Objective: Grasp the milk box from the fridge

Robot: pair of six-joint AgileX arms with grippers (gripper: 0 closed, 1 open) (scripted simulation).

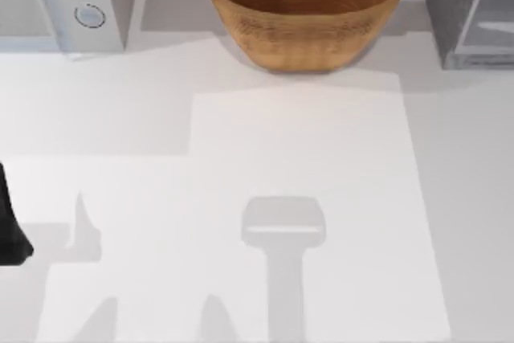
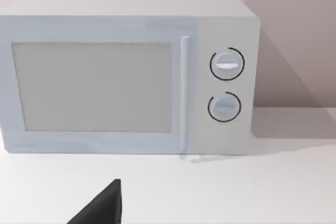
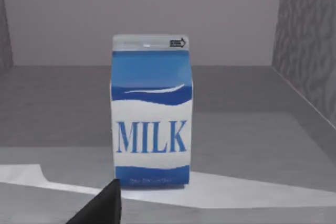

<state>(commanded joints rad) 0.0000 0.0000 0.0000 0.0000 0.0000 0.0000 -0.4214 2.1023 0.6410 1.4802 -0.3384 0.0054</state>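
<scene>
now | milk box (image 3: 151, 111) upright inside fridge (image 1: 470, 10) at the desk's (image 1: 305, 166) far right corner, label facing right hand (image 3: 100, 208) for a straight reach, fingers' state untellable | left hand (image 2: 100, 208) parked facing microwave (image 2: 126, 72), likewise untellable

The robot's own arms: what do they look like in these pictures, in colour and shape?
Little of them shows. At the top view's left edge the left arm is a plain black, matte, tapering shape. In each wrist view one dark, wedge-shaped piece rises from the lower edge: part of the left end effector and the right end effector. No cables, markings or labels are visible on any of these parts.
</scene>
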